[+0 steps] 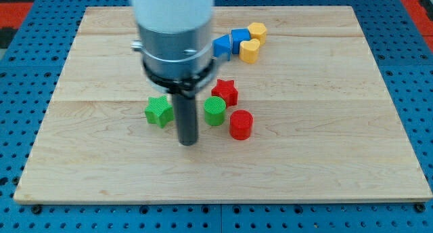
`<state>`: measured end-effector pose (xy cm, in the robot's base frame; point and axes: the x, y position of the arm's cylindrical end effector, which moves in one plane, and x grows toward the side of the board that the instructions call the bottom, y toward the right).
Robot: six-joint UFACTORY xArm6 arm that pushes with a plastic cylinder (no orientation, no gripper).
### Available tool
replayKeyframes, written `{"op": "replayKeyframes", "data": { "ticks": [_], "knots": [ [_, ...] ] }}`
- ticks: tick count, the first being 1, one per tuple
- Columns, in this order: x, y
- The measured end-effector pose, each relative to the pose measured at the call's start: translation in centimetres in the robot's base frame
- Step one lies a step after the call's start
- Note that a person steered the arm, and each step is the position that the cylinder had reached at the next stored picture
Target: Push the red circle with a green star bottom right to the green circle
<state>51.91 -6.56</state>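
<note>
My tip (187, 142) stands on the table (325, 165) between the green star (159, 112) at the view's left and the green circle (214, 112) at the view's right, a little lower than both. There is no pincer on this arm, only the straight dark rod, so nothing is held or gripped. The red circle (241, 124) lies just beside the green circle, at its lower right, and seems almost to touch it; I judge the task is not nearly done, as the green star is still off to the left. The risk is that the tip, being on the wrong side, moves right and hits the green circle first, pushing it away or into the red star (225, 92) above it. A push off centre could also make the round red block slip sideways. The blocks look like ribbed plastic with fine lines on top; the table is pale smooth wood with plank seams. At the view's top, well apart, sit a blue triangle-like block (221, 46), a blue block (239, 38) and two yellow blocks (257, 31) (249, 51), close together.
</note>
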Motion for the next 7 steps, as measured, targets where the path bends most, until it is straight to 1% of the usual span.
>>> {"op": "replayKeyframes", "data": {
  "ticks": [1,2,3,4,5,6,7],
  "knots": [
    [-0.8,-7.7],
    [-5.4,-7.6],
    [-5.4,-0.4],
    [-5.1,5.5],
    [-2.7,9.9],
    [0.2,9.2],
    [1.7,11.8]
  ]
}}
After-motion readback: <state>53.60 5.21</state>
